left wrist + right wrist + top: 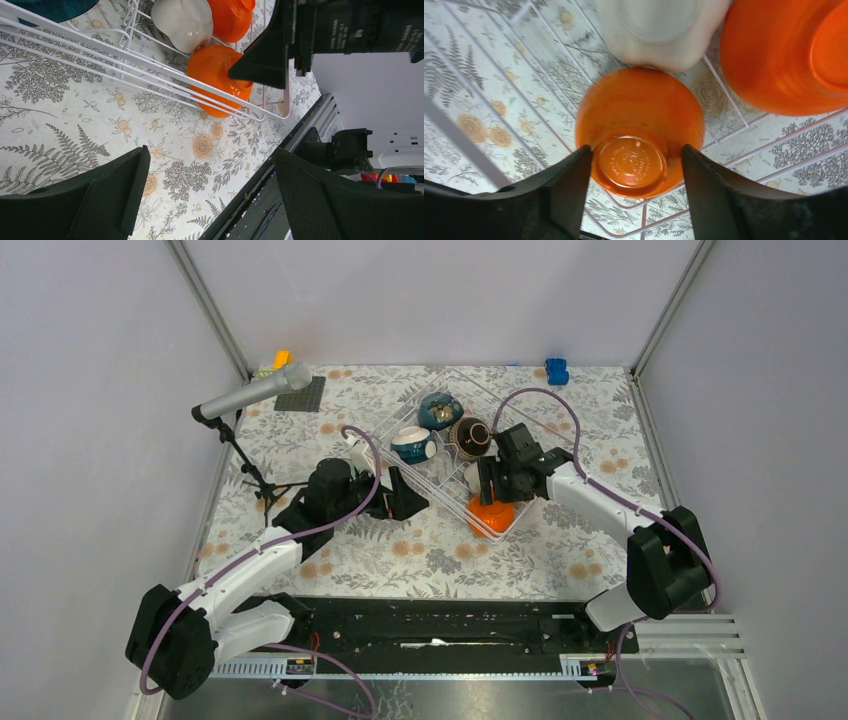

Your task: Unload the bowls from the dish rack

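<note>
Right wrist: tool (636, 152) splayed astride bowl (639, 105)

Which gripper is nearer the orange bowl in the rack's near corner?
Right. The right gripper straddles the orange bowl at its base, one finger either side; contact is unclear. The left gripper is open outside the dish rack, over the tablecloth.

Plain pale grey walls (420, 290) rise well beyond the right gripper (488, 488), joined by metal corner posts (205, 300). A flower-and-fern cloth (440, 555) covers the evenly lit tabletop (600, 390) beneath it.
</note>
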Controlling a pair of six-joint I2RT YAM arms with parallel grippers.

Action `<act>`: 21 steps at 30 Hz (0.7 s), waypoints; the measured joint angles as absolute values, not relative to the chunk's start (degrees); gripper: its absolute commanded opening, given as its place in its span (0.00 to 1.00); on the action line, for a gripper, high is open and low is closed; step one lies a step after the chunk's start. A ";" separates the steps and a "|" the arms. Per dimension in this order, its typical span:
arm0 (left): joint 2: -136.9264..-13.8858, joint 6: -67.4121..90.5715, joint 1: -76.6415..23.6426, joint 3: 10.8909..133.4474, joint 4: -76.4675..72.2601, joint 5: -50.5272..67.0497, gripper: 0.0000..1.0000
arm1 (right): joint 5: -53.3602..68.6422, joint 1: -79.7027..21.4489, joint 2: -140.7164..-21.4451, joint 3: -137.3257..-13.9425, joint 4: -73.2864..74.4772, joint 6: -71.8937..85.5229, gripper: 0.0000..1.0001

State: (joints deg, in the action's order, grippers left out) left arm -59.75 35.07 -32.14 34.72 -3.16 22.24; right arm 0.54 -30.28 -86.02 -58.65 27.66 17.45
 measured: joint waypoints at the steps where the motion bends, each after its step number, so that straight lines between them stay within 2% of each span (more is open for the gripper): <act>1: -59.75 35.00 -32.14 34.74 -2.92 22.22 0.99 | 0.32 -30.28 -85.95 -59.13 27.92 17.41 0.59; 5: -59.72 34.74 -32.14 35.03 -1.85 21.61 0.99 | 0.43 -30.33 -85.62 -60.16 28.08 17.89 0.51; 8: -59.68 34.57 -32.14 35.86 -0.64 20.93 0.99 | 0.10 -30.22 -85.67 -60.16 28.08 18.28 0.51; 11: -59.57 34.52 -32.14 36.88 0.40 20.40 0.99 | 0.27 -30.22 -86.04 -60.58 28.27 18.81 0.56; 21: -58.04 34.26 -32.14 38.24 2.42 19.40 0.99 | -0.34 -30.26 -86.52 -62.63 30.44 19.03 0.47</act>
